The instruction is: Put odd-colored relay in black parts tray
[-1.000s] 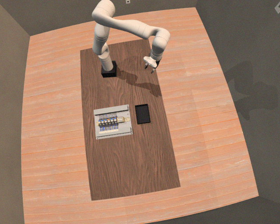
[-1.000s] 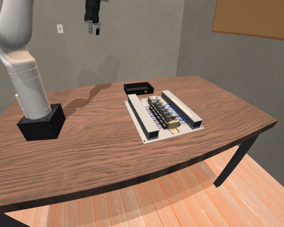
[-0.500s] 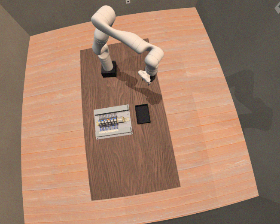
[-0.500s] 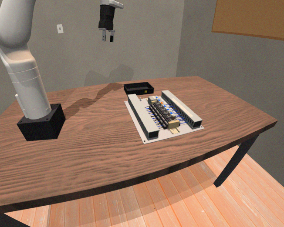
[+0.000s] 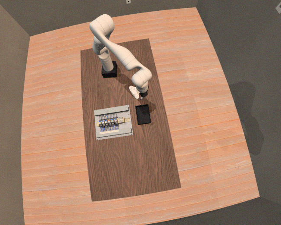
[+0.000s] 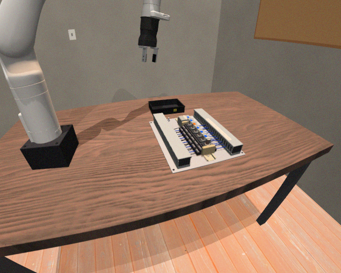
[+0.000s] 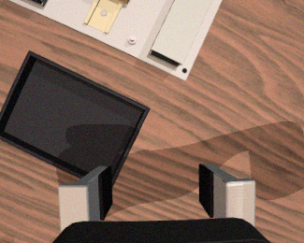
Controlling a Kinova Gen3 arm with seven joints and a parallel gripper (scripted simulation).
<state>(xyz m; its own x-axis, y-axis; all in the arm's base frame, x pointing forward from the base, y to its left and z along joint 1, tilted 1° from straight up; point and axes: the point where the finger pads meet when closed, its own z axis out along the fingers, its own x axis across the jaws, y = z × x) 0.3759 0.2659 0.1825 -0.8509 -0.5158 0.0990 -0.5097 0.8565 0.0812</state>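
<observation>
Orange-buttoned relay (image 5: pixel 108 120) (image 6: pixel 194 124), right there in the relay panel's (image 5: pixel 125 126) (image 6: pixel 195 161) (image 7: pixel 139 23) row, third from the tray end, among five blue-buttoned ones. Flat on the worktop (image 5: pixel 126 164) (image 6: pixel 105 176) (image 7: pixel 252 93), just beside the black parts tray (image 5: pixel 143 116) (image 6: pixel 165 110) (image 7: pixel 69 103). And up above, on the panel's tray side: end effector (image 5: pixel 141 98) (image 6: pixel 149 58) (image 7: pixel 155 184) wide open, with nothing in its grip, well apart from the panel!

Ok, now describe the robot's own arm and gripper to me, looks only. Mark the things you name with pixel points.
The arm (image 5: pixel 121 53) (image 6: pixel 19 26) is smooth off-white, with rounded tubular segments, thin seam lines at the joints and a black block-shaped base (image 5: pixel 109 74) (image 6: pixel 51 155). The gripper (image 5: pixel 142 98) (image 6: pixel 149 58) (image 7: pixel 155 184) has a black body and two light grey fingers with flat black pads. No cables show along the arm.
</observation>
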